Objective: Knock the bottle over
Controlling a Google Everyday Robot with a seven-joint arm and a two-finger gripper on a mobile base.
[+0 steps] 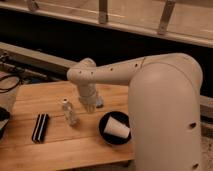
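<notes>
- Right now the bottle stands upright on the wooden bench, about midway across the part of the top that shows, with its white cap uppermost.
- Just to its right in the camera view is the gripper, pointing down at the end of the white arm and low over the bench.
- Gripper and bottle are close side by side; whether they touch cannot be made out.
- Whether the jaws are wide or narrow, I cannot tell: the end of the arm reads as one pale lump.
- A black-and-white striped block lies flat on the bench to the left of the bottle, apart from it.
- A black bowl sits on the bench to the right of the gripper, near the front edge, and a white cup lies on its side inside it.
- The robot's large white body fills the right side of the view, and the arm reaches leftward from it over the bench.
- Dark cables lie at the far left.
</notes>
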